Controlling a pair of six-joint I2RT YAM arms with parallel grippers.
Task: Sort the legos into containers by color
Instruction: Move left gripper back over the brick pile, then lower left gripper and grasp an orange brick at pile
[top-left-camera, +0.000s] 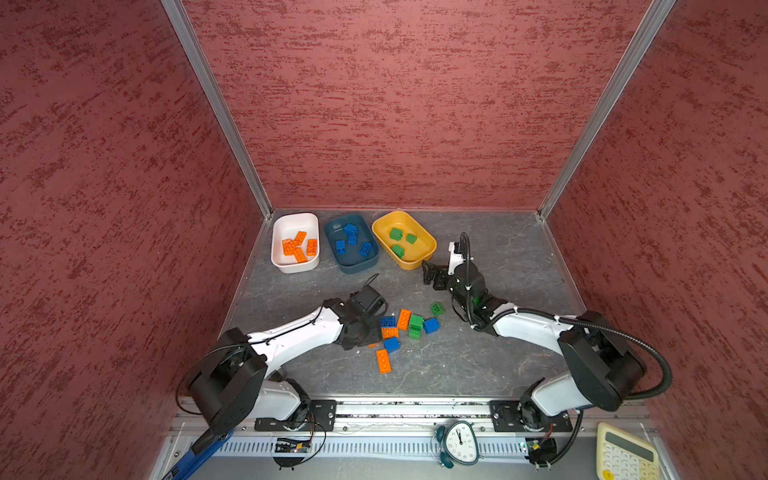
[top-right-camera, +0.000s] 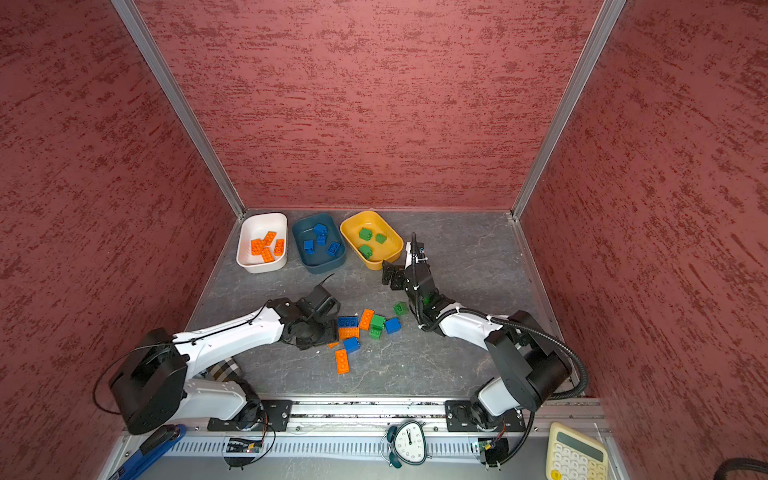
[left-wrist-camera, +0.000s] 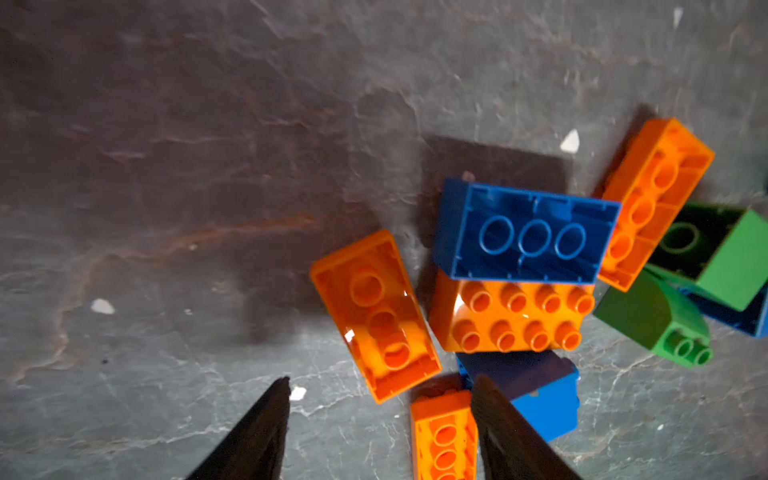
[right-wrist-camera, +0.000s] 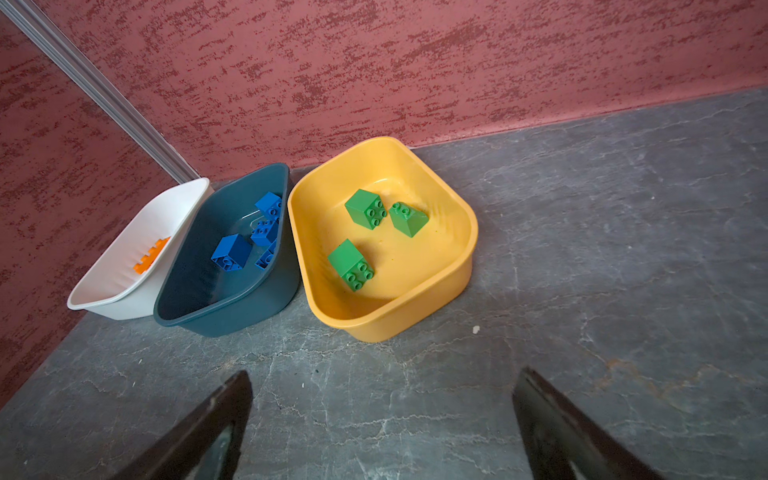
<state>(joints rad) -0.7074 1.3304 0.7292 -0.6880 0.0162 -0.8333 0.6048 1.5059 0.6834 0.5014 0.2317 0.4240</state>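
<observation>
**Left gripper** (left-wrist-camera: 382, 380): the fingers are apart and nothing is clamped. An oblong orange brick (left-wrist-camera: 374, 316), hollow side up, lies just beyond the fingertips, in line with the gap. A second orange brick (left-wrist-camera: 442, 436) shows inside the gap, close against one finger (left-wrist-camera: 507, 428). I cannot tell whether they touch. A blue brick (left-wrist-camera: 544, 399) lies just outside that same finger.

**Right gripper** (right-wrist-camera: 384, 372): the fingers are spread wide and hold nothing. The yellow tub (right-wrist-camera: 395, 320), holding three green bricks (right-wrist-camera: 365, 208), stands ahead of them. The teal tub (right-wrist-camera: 232, 307) and the white tub (right-wrist-camera: 116, 299) stand beyond it, off to one side.

**Handling, as I judge it:**
- The bricks look rigid, light and glossy. I expect no give under the pads, and I expect a brick to skate on the table (left-wrist-camera: 166, 208) if only one finger meets it.
- I would take the oblong orange brick across its two long flat walls at mid-length, not over the open rim or the corners.
- The neighbouring bricks lie close by. A skewed closure could nudge or wedge the second orange brick.
- Orange goes to the white tub.
</observation>
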